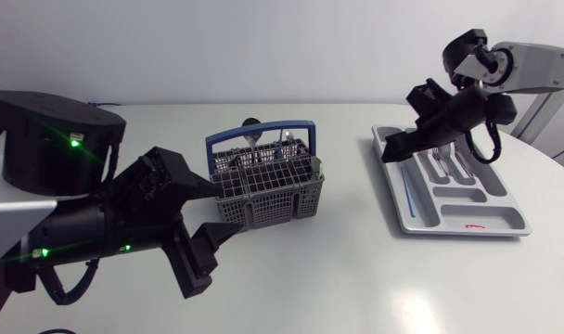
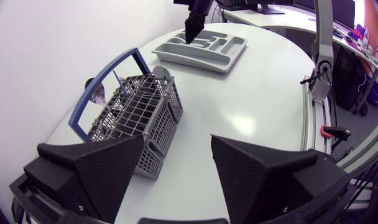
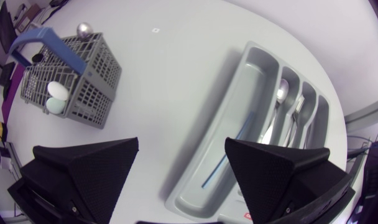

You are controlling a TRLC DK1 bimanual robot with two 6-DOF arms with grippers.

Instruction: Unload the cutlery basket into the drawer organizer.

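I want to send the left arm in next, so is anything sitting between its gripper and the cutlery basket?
Nothing visible does. The left gripper is open, with the cutlery basket just ahead of it and slightly to one side. Only bare table shows between them.

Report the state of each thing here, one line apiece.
cutlery basket, upright, handle raised, holding cutlery.
drawer organizer, flat, partly filled.
blue stick, lying in organizer's long slot.
left hand, open, empty.
right hand, open, empty, over organizer.
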